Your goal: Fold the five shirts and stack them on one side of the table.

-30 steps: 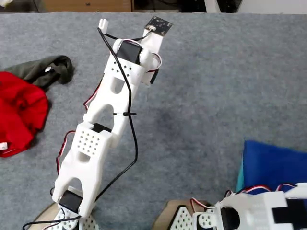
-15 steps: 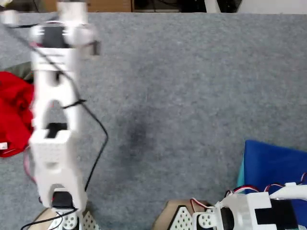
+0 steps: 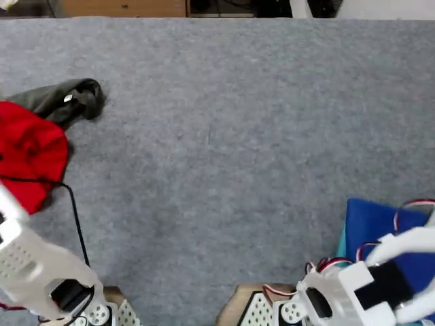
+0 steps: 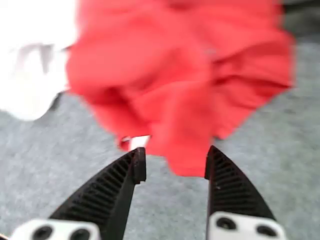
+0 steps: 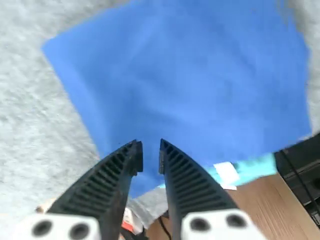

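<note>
A crumpled red shirt (image 3: 30,159) lies at the table's left edge, with a dark grey shirt (image 3: 64,100) bunched just behind it. In the left wrist view my left gripper (image 4: 175,162) hangs open just above the near edge of the red shirt (image 4: 185,75), holding nothing. A folded blue shirt (image 3: 380,227) lies at the front right on a teal one (image 3: 340,257). My right gripper (image 5: 148,152) hovers over the blue shirt (image 5: 190,85), its fingers almost together and gripping nothing.
Grey felt table (image 3: 231,136). The left arm (image 3: 34,265) is at the front left corner and the right arm (image 3: 360,295) at the front right. Something white and blurred (image 4: 30,65) lies beside the red shirt. A wooden base (image 5: 240,210) borders the teal edge (image 5: 245,167).
The left arm has swung from the table's middle to the far left and drawn back to the front, over the red shirt. The right arm has shifted slightly over the blue shirt.
</note>
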`<action>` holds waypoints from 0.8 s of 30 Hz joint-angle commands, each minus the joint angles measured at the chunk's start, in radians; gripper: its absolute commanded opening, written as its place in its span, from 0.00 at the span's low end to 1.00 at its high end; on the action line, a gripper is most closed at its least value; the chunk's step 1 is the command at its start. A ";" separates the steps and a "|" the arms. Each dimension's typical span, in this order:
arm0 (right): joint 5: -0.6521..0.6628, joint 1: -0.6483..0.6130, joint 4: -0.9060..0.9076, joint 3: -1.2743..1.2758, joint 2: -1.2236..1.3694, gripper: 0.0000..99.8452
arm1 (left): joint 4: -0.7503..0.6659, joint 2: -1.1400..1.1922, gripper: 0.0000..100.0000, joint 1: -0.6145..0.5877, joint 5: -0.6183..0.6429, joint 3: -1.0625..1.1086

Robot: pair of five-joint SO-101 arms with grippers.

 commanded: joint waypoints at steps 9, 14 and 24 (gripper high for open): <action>-0.112 -0.160 0.014 0.002 -0.051 0.07 | -0.410 0.231 0.19 0.009 -0.006 0.212; -0.112 -0.157 0.014 0.002 -0.051 0.07 | -0.397 0.223 0.01 0.034 -0.008 0.192; -0.114 -0.163 0.014 0.002 -0.050 0.07 | -0.043 -0.044 0.02 0.273 -0.009 0.158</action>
